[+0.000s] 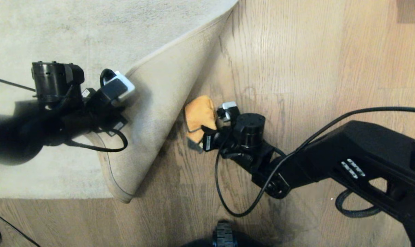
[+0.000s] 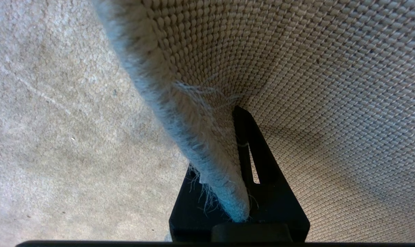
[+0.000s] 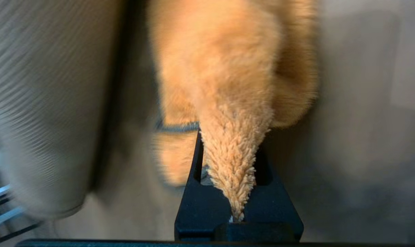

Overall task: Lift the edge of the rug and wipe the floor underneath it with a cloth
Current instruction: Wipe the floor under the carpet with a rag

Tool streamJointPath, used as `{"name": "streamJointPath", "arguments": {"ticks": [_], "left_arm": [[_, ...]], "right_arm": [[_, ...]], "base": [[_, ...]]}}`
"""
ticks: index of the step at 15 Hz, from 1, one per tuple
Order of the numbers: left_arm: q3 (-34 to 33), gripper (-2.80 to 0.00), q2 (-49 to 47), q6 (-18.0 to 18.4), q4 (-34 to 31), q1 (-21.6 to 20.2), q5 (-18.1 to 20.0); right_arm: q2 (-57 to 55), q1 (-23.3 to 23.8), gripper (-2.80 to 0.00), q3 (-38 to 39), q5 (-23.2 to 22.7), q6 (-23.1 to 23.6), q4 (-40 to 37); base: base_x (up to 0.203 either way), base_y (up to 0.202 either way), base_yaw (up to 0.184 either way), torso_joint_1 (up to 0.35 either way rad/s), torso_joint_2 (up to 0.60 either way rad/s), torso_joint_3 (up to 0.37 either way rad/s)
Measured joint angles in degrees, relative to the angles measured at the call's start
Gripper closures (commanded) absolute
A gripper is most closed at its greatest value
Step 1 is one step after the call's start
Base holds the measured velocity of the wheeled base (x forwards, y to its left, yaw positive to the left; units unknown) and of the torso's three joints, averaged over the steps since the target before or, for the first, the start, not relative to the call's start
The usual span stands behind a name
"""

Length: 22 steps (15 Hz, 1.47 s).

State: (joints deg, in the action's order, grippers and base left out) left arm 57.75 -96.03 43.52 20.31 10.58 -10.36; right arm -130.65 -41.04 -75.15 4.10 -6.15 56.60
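The left gripper [image 2: 240,164] is clamped on the rug edge [image 1: 166,113], the bound border of a mottled grey-beige low-pile rug, folded back so its paler woven underside faces up. The right gripper [image 3: 233,178] pinches the fluffy orange-yellow cloth [image 1: 200,115] with a dark grey trim, pressed on the light brown wood-grain plank floor [image 1: 313,68] just beside the lifted fold.

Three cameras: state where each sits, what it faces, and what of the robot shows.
Head view: looks down on the rug edge, floor, cloth; both arms show.
Left wrist view: behind the left gripper, shut on the rug edge.
Right wrist view: behind the right gripper, shut on the cloth.
Shared: the rug's underside appears in all three.
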Motion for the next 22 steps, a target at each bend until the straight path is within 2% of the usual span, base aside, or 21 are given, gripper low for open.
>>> {"name": "streamJointPath", "arguments": {"ticks": [5,9,16,20,22], "left_arm": [[-0.18,0.0,0.03,-0.15,0.06,-0.2,0.09],[-0.39,0.0,0.2,-0.72,0.02,-0.55,0.13],[-0.39,0.0,0.49,-0.77,0.0,-0.59,0.23],[-0.34,0.0,0.49,-0.77,-0.03,-0.39,0.23],[-0.34,0.0,0.5,-0.72,0.0,-0.26,0.26]], "right_arm": [[4.97,5.02,0.0,-5.49,-0.02,0.98,-6.01],[12.71,6.18,0.0,-4.68,2.21,1.05,-8.03],[29.74,8.2,0.0,10.18,4.95,3.75,-8.2],[38.31,14.89,0.0,20.17,5.29,5.0,-6.84],[42.01,18.54,0.0,25.38,5.17,4.97,-3.34]], "base": [[0.0,0.0,0.0,0.0,0.0,0.0],[0.0,0.0,0.0,0.0,0.0,0.0],[0.0,0.0,0.0,0.0,0.0,0.0],[0.0,0.0,0.0,0.0,0.0,0.0],[0.0,0.0,0.0,0.0,0.0,0.0]]}}
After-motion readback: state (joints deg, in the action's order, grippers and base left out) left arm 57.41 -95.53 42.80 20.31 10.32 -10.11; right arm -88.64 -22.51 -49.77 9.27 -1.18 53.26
